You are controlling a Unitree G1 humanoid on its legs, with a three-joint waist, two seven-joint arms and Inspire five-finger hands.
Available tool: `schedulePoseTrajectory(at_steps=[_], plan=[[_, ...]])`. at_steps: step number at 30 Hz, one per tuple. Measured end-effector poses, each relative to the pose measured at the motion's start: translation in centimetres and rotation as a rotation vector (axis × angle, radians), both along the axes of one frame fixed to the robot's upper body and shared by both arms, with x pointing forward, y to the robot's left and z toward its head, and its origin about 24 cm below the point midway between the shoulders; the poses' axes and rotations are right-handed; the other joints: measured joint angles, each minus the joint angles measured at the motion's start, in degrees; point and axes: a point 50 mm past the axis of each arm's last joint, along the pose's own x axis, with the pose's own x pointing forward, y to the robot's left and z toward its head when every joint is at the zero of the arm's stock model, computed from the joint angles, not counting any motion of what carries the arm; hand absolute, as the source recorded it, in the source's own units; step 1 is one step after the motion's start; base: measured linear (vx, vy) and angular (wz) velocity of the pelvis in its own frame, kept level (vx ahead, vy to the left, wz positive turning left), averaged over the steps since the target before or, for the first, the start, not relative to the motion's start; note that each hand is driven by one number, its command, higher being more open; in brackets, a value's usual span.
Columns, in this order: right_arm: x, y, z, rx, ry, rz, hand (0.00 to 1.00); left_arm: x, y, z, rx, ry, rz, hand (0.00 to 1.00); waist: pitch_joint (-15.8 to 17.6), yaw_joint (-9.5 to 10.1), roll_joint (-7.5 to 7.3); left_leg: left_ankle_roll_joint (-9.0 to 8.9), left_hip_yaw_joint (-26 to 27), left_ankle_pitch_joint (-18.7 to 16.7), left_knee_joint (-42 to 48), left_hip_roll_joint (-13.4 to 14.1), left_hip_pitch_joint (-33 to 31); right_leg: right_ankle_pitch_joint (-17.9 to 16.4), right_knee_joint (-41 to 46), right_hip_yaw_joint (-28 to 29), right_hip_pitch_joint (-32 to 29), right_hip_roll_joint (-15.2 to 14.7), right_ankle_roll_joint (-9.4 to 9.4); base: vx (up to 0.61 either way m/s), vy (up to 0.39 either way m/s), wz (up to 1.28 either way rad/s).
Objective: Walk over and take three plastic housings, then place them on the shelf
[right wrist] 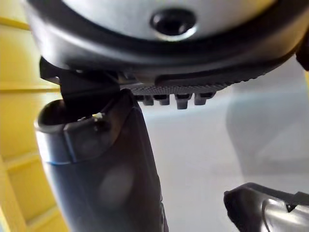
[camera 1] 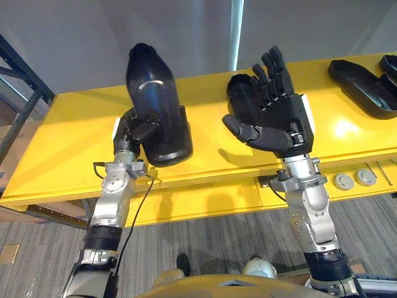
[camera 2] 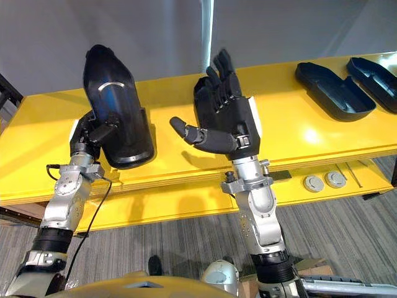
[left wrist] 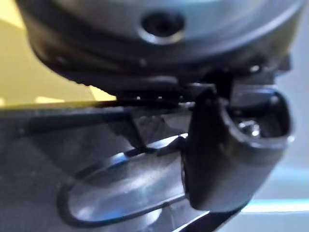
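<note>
While in left hand [camera 1: 132,131], housing [camera 1: 154,99] upright.

Both silver-grey arms are raised from below. The left hand [camera 1: 134,130] is seen curled round a black housing [camera 1: 155,102], held upright. The right hand [camera 1: 282,118] is held open, fingers straight, thumb stuck out sideways.

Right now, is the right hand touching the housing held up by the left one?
Apart. The left eye view shows bare yellow shelf between the open right hand and the housing gripped by the left hand.
</note>
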Motion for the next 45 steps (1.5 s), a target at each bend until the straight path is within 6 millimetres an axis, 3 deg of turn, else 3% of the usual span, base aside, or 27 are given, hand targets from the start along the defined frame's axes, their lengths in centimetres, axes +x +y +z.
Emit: schedulePoseTrajectory(at_steps=[7, 14, 17, 18, 27, 37, 45], plan=[[0.7, 1.2, -1.0, -0.032, 0.082, 0.072, 1.0, 2.5, 1.2, 0.3, 0.025, 0.073, 0.065, 0.0, 1.92, -0.92, 0.76, 0.19, 1.28, 0.71, -0.19, 0.03, -0.67, 0.25, 0.64, 2.01, -2.03, 0.16, 0.3, -0.05, -0.014, -0.1], [1.4, 1.8, 0.2, -0.058, 0.049, 0.122, 1.0, 4.0, 1.5, 1.3, 0.091, 0.112, 0.059, 0.0, 3.04, -1.75, 1.06, 0.26, 1.69, 0.94, 0.0, -0.13, -1.53, 0.54, 1.24, 3.06, -3.87, 0.15, 0.16, 0.0, -0.006, -0.05], [1.9, 2.5, 1.4, -0.07, 0.011, 0.151, 1.0, 4.9, 1.2, 2.4, 0.11, 0.107, 0.037, 0.0, 4.74, -1.86, 1.9, 0.32, 1.76, 1.05, 0.0, -0.25, -1.55, 0.7, 1.27, 3.3, -4.01, 0.1, 0.18, -0.01, -0.002, -0.01], [2.0, 2.6, 1.5, -0.073, 0.006, 0.157, 1.0, 5.0, 1.1, 2.5, 0.11, 0.109, 0.037, 1.0, 4.98, -1.84, 2.04, 0.31, 1.84, 1.06, 0.01, -0.21, -1.63, 0.7, 1.37, 3.48, -4.19, 0.1, 0.17, -0.04, -0.013, -0.1], [2.2, 3.5, 2.5, -0.11, -0.012, 0.191, 1.0, 6.6, 2.1, 5.4, 0.177, 0.079, 0.122, 1.0, 8.73, -1.99, 1.91, 0.09, 3.2, 1.38, 0.0, 0.1, -3.04, 0.59, 3.18, 5.96, -7.4, 0.22, 0.0, -0.02, -0.019, -0.07], [2.1, 4.3, 2.4, -0.075, -0.003, 0.197, 1.0, 6.3, 3.5, 5.9, 0.151, 0.054, 0.346, 1.0, 9.81, -2.95, 0.61, 0.16, 3.26, 1.52, 0.01, 0.03, -3.04, 0.6, 3.16, 5.98, -7.6, 0.56, -0.01, 0.0, 0.0, 0.0], [2.1, 4.3, 2.0, -0.067, 0.011, 0.188, 1.0, 5.9, 4.4, 6.6, 0.111, 0.024, 0.437, 1.0, 10.95, -2.96, 0.65, 0.17, 3.29, 1.5, 0.02, 0.3, -2.38, 0.76, 2.42, 5.86, -6.66, 0.99, -0.1, 0.0, 0.0, 0.0]])
